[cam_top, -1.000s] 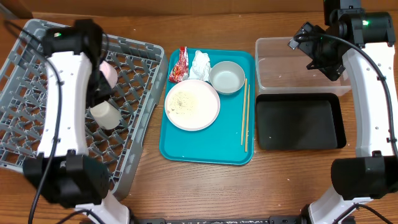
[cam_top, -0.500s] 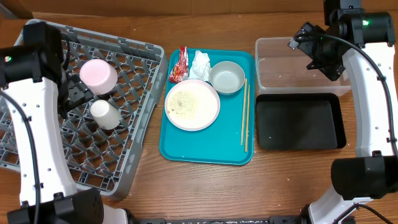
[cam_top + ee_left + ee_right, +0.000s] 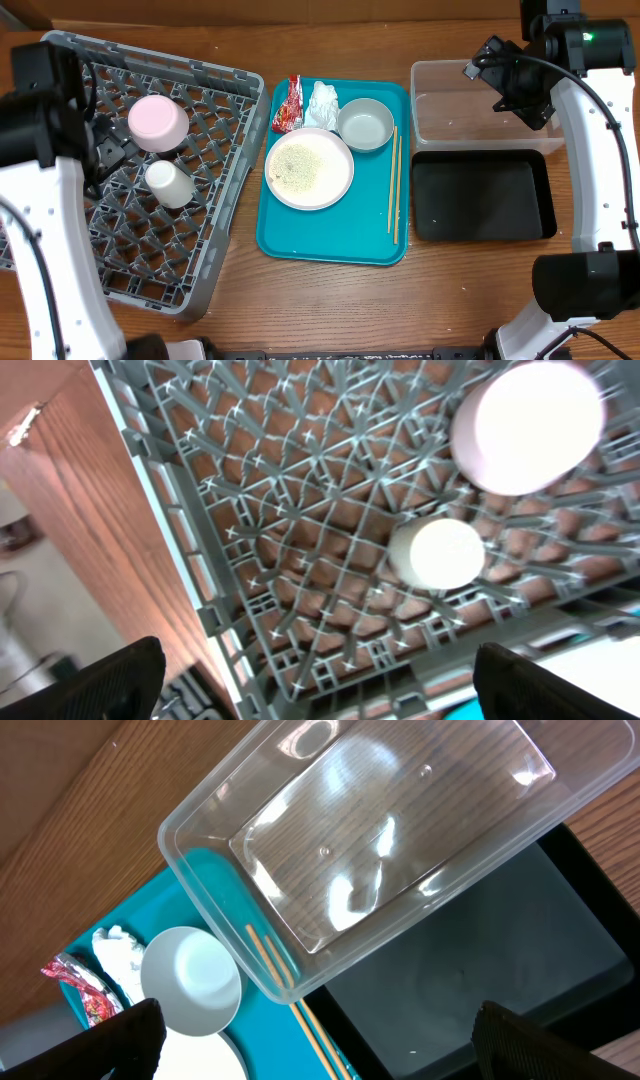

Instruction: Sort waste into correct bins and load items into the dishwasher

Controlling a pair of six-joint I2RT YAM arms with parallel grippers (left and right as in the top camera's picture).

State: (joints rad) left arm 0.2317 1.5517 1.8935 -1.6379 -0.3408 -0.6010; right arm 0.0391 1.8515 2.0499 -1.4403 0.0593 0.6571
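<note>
**Both tools empty, tray not cleared yet**

- Left tool (image 3: 335, 685): jaws spread wide, nothing between them, above the rack (image 3: 150, 62) near its left side.
- Right tool (image 3: 330, 1045): also spread wide and empty, above the clear tub (image 3: 450, 110). The tub and the black tray (image 3: 480, 200) in front of it hold nothing I can see.
- In the rack: pink bowl (image 3: 158, 122) and cup (image 3: 169, 183), close together. The bowl looks mouth-down.
- On the teal tray (image 3: 340, 240), mid-desk:
  - plate (image 3: 335, 185) carrying the grains (image 3: 297, 165)
  - white bowl (image 3: 365, 124)
  - red wrapper (image 3: 289, 104) and tissue (image 3: 322, 102) at the far edge
  - chopsticks (image 3: 395, 185) along the right side

Handling, my read:
- Wrapper: light, crinkly film, likely slick. Pinch a raised fold at one end, not the flat face.
- Tissue: soft, crushes to nothing. Close fully on the middle of the wad.
- Grains: loose, not pinchable. Tip them off the plate over a bin.
- Plate: stiff, glazed, breakable, lies flat. The only hold is the rim, and it could slip out of a shallow bite. Keep it level until it is over the bin.
- White bowl: stiff, smooth. Grip the wall with one finger inside and one outside.
</note>
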